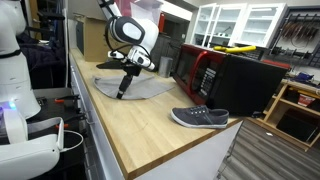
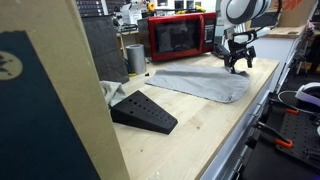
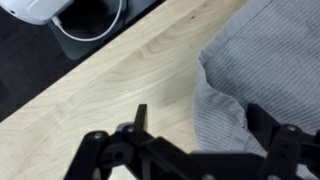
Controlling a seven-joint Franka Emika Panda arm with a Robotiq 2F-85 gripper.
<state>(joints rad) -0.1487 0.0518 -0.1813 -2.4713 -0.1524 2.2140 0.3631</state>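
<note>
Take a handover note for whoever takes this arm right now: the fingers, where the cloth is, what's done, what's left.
Gripper: open, fingers apart, low over an edge of the grey cloth; contact cannot be told.
Cloth: spread on the wooden table, near the red microwave; a grey shoe lies apart from it.
Done: nothing gripped or lifted.
Left: any grasp on the cloth.

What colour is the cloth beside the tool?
Grey, finely ribbed. The cloth shows best in the wrist view.
</note>
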